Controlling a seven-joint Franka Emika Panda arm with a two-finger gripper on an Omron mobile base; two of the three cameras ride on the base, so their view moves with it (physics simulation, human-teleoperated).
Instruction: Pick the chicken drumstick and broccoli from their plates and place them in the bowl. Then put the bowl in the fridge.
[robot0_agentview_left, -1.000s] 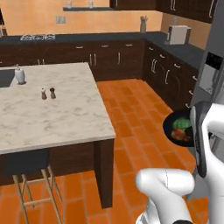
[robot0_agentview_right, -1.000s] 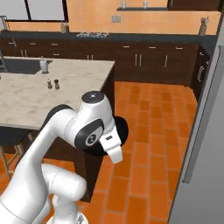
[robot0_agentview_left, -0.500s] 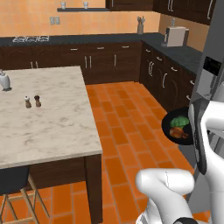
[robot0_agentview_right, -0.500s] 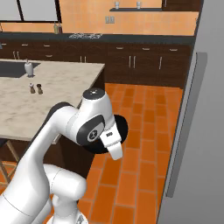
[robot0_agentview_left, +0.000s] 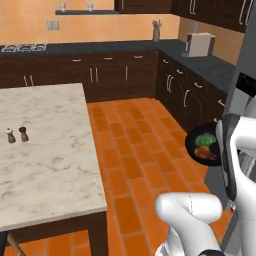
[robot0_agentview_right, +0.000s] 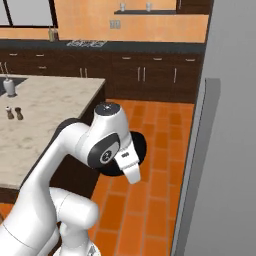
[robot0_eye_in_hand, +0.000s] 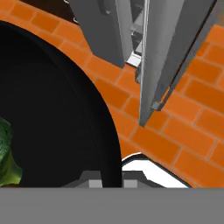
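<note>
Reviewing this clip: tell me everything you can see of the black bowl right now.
The bowl is round, deep and glossy black, plain inside and out. It is held off the floor beside the robot's arm, above the orange tile, roughly level. Inside lie the broccoli and the reddish-brown chicken drumstick, side by side. From the right base view only its dark edge shows behind the wrist. In the hand view its rim curves up from the gripper, which is shut on it, with the grey fridge just beyond.
</note>
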